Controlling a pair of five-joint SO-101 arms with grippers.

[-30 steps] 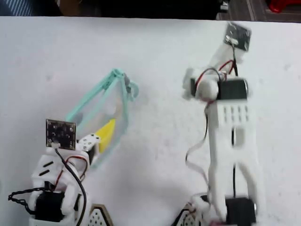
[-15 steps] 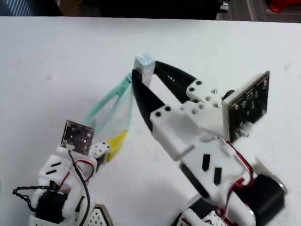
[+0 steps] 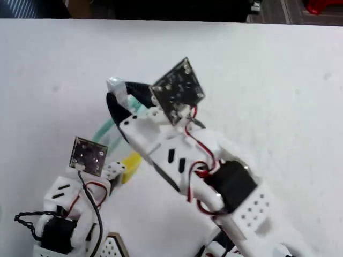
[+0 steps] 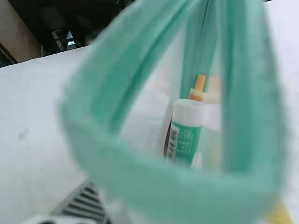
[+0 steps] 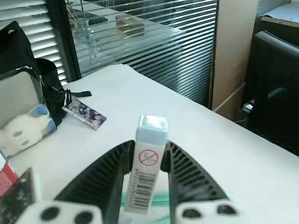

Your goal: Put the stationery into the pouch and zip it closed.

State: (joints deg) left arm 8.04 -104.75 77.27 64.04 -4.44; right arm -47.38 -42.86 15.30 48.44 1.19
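Looking down, we see the right gripper clamped on the eraser, at 12 o'clock from the pouch. Left wrist: the pouch gapes, a glue stick inside. Right wrist: the eraser stands upright between narrowly parted jaws.

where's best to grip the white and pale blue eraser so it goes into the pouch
Probably pinch the white-sleeved block eraser across its long sides, coming from the barcode end, as the right claw does; that leaves the pale blue tip free to enter first.
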